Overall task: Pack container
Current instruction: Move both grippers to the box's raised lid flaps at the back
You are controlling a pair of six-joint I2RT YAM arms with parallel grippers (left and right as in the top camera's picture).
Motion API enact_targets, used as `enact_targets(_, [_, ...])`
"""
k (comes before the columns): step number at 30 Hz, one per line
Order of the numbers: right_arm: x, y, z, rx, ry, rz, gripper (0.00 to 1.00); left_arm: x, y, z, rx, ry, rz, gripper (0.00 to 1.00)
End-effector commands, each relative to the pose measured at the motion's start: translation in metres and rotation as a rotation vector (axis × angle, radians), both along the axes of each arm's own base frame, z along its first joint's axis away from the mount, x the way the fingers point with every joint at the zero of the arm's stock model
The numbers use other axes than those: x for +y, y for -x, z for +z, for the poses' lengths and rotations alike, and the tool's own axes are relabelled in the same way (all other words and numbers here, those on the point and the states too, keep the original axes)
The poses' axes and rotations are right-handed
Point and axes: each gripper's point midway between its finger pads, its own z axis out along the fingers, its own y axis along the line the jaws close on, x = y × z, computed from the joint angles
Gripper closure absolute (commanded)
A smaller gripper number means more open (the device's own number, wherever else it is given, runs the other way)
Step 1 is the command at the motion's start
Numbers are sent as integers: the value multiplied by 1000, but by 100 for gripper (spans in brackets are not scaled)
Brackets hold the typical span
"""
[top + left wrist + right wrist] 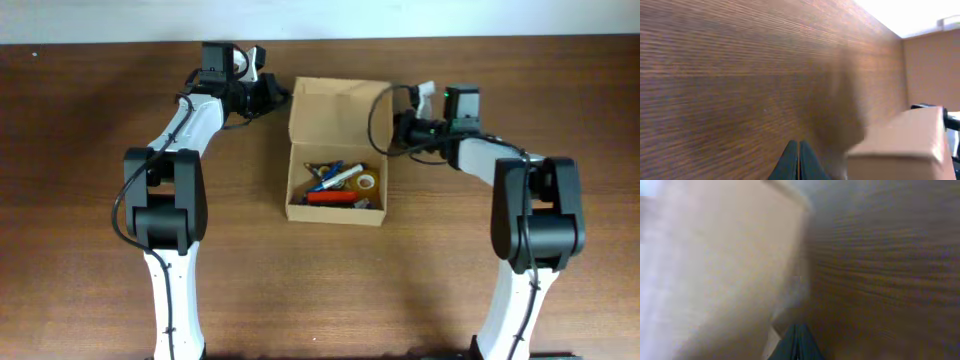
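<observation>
Both grippers are pinched shut, empty. The left gripper [280, 96] aims its closed tips at the left edge of the open lid [335, 105], just beside it. The right gripper [398, 130] sits close against the lid's right edge; whether either touches the cardboard is unclear. Closed fingers serve as blunt pushers, probably to fold the flap down. The container [335, 215] rests mid-table [80, 150] between the arms, with pens [335, 178] and a tape roll [366, 182] inside, so closing seems next.
</observation>
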Motion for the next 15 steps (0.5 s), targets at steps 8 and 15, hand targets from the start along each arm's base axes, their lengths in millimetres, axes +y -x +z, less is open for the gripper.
enact_targets(8, [21, 4, 43, -115, -146, 173, 96, -18, 3, 40, -91, 199, -149, 98])
enact_targets(15, [30, 12, 79, -230, -239, 313, 96, -21, 12, 80, -213, 332, -286, 98])
